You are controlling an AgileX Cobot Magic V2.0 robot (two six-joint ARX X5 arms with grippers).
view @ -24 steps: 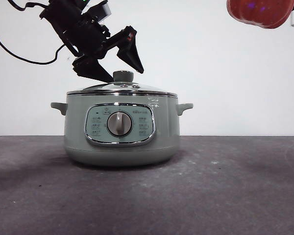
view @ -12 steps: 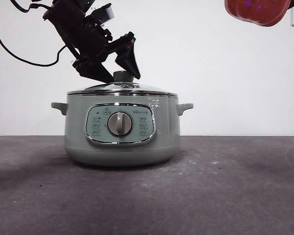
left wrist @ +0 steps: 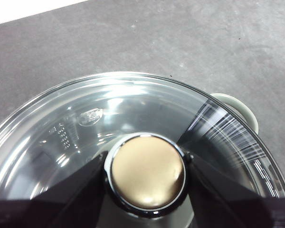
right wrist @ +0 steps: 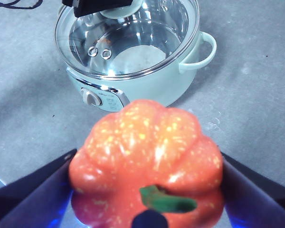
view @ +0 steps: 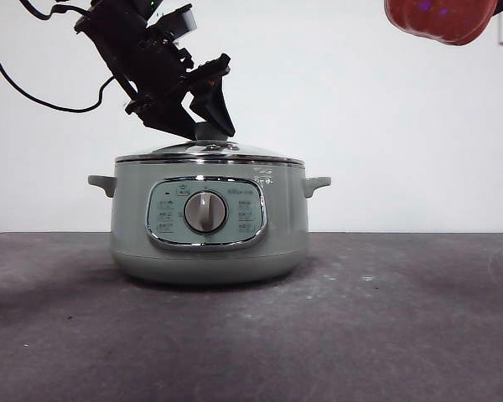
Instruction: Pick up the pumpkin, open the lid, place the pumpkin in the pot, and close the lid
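Note:
The sage-green pot (view: 205,243) stands on the dark table with its glass lid (view: 235,152) seated on it. My left gripper (view: 208,124) reaches down from the upper left, and its two black jaws press against either side of the lid's round knob (left wrist: 147,176). High at the right, the orange pumpkin (view: 440,18) hangs above table level, apart from the pot. My right gripper (right wrist: 147,166) is shut on the pumpkin (right wrist: 147,156), with its green stem facing the camera. From there the pot (right wrist: 147,88) lies below and ahead, and through the lid (right wrist: 133,38) its inside looks bare.
Two small handles (view: 317,184) stick out from the pot's sides. A control panel with a dial (view: 204,212) faces the front. A black cable (view: 33,96) trails from the left arm. A white wall stands behind the table.
My left gripper has lowered slightly and its jaws have drawn in around the lid's knob. The lid stays on the pot. The pumpkin has barely moved.

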